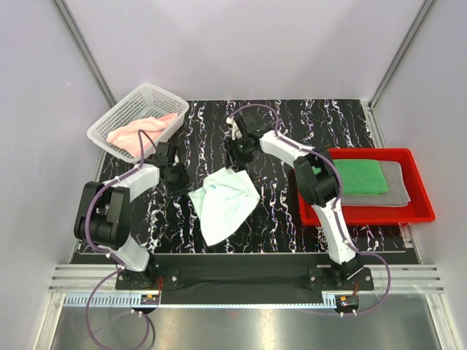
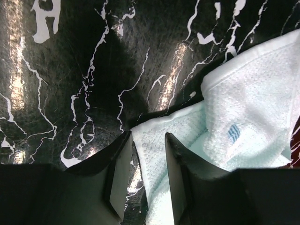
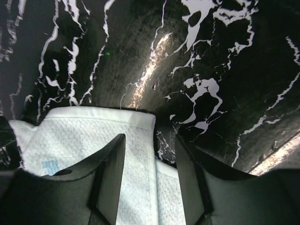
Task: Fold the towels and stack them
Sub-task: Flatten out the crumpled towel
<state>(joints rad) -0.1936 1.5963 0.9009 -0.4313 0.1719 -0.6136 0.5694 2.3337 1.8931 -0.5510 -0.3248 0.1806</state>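
Note:
A pale mint-white towel [image 1: 226, 203] lies partly folded and askew on the black marbled table [image 1: 306, 120]. My left gripper [image 1: 182, 182] is at the towel's left corner. In the left wrist view its jaws [image 2: 147, 140] stand apart around that corner [image 2: 150, 145], with table showing beside the left finger. My right gripper [image 1: 235, 162] is at the towel's far corner. Its jaws [image 3: 150, 140] are apart over the hemmed edge [image 3: 84, 131], with a gap to the right finger. A pink towel [image 1: 139, 131] lies in the basket. A dark green towel [image 1: 359, 176] sits on a grey towel [image 1: 398, 191].
The white mesh basket [image 1: 164, 95] stands at the back left, close to my left arm. The red tray [image 1: 423, 211] with the green and grey towels sits at the right edge. Grey walls enclose the table on three sides.

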